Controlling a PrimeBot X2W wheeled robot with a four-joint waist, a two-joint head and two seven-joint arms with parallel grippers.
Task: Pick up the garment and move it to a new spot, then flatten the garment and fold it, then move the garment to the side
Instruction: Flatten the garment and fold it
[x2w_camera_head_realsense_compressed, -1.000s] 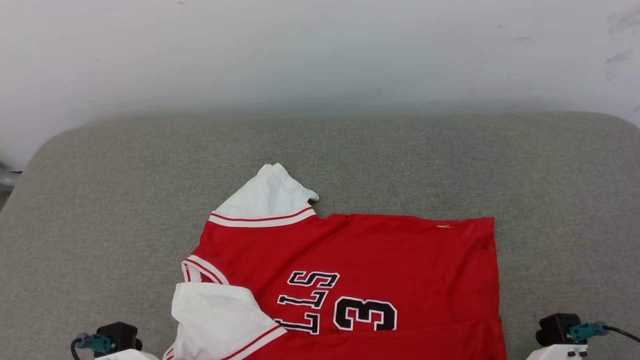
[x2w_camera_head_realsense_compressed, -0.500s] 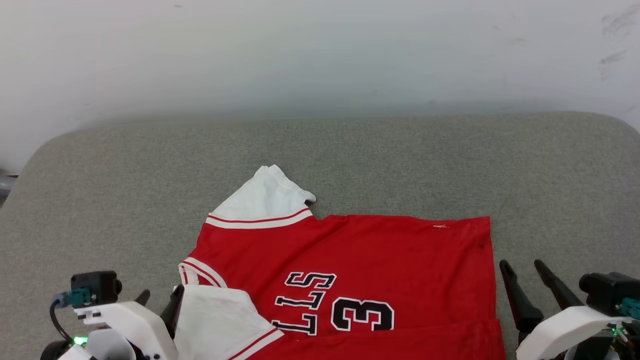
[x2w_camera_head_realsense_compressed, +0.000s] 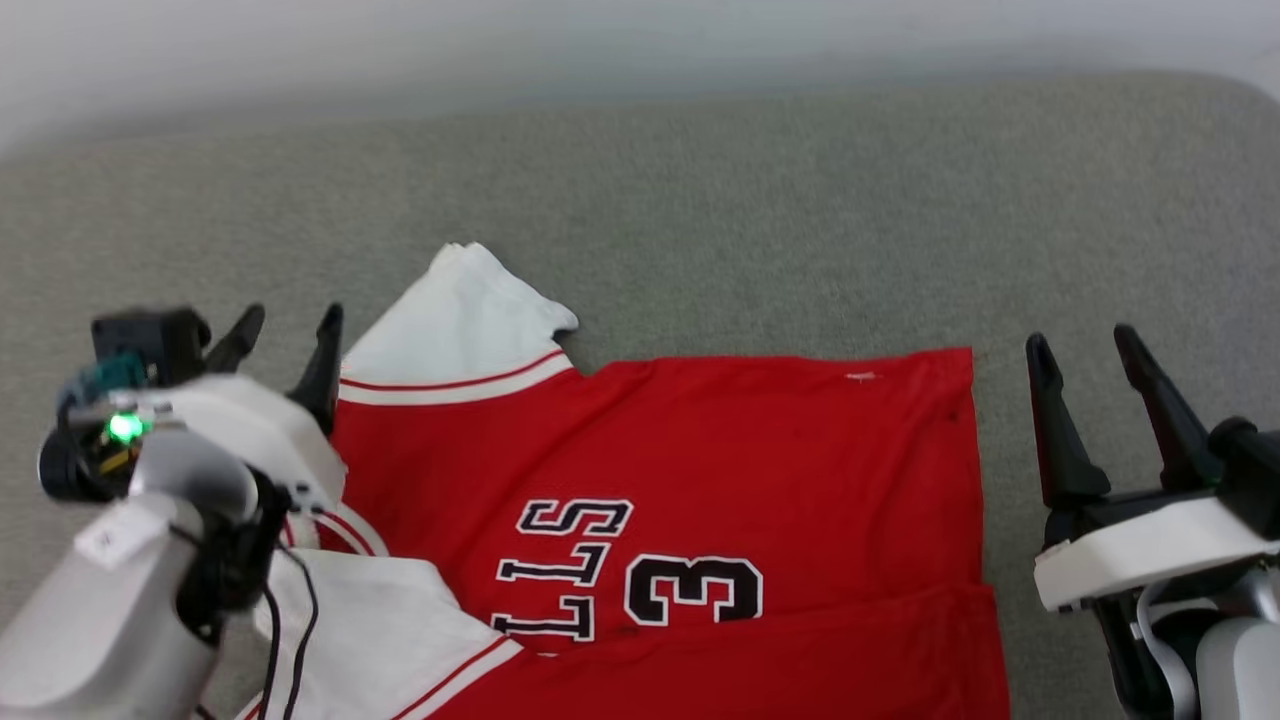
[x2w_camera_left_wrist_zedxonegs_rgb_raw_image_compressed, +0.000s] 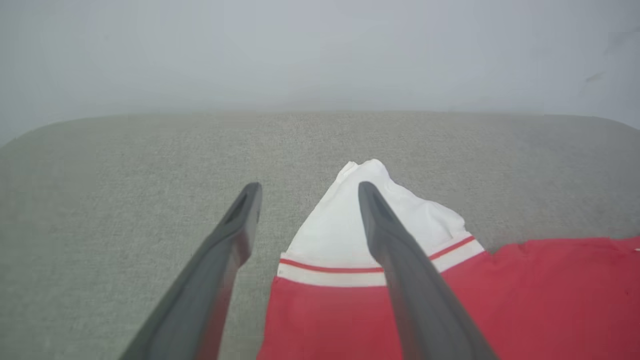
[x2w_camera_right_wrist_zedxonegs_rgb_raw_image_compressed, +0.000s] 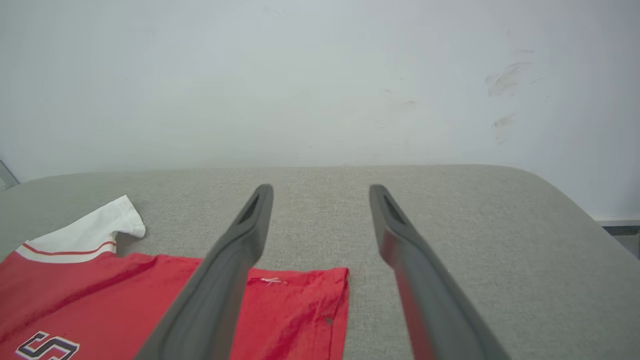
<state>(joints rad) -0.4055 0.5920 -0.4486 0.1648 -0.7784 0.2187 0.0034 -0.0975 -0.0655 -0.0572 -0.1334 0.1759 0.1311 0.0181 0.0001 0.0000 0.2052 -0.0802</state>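
The garment (x2w_camera_head_realsense_compressed: 700, 460), one red shirt with two white sleeves, lies on the near part of one grey cushion (x2w_camera_head_realsense_compressed: 700, 180) in my head view. My left pincer (x2w_camera_head_realsense_compressed: 288, 322) and right pincer (x2w_camera_head_realsense_compressed: 1082, 342) flank it, both spread and empty. In the left wrist view, my two fingers straddle the far sleeve's (x2w_camera_left_wrist_zedxonegs_rgb_raw_image_compressed: 340, 235) left edge. In the right wrist view, my two fingers straddle the shirt's far right corner.

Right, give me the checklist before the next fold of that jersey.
1. Left gripper open and empty: ok.
2. Right gripper open and empty: ok.
3. Garment body flat on the grey cushion: ok.
4. Near side folded over part of the lettering: ok.
5. Far sleeve tucked in: not ok, it sticks out, tip curled.
6. Near edge aligned: cannot tell, out of frame.
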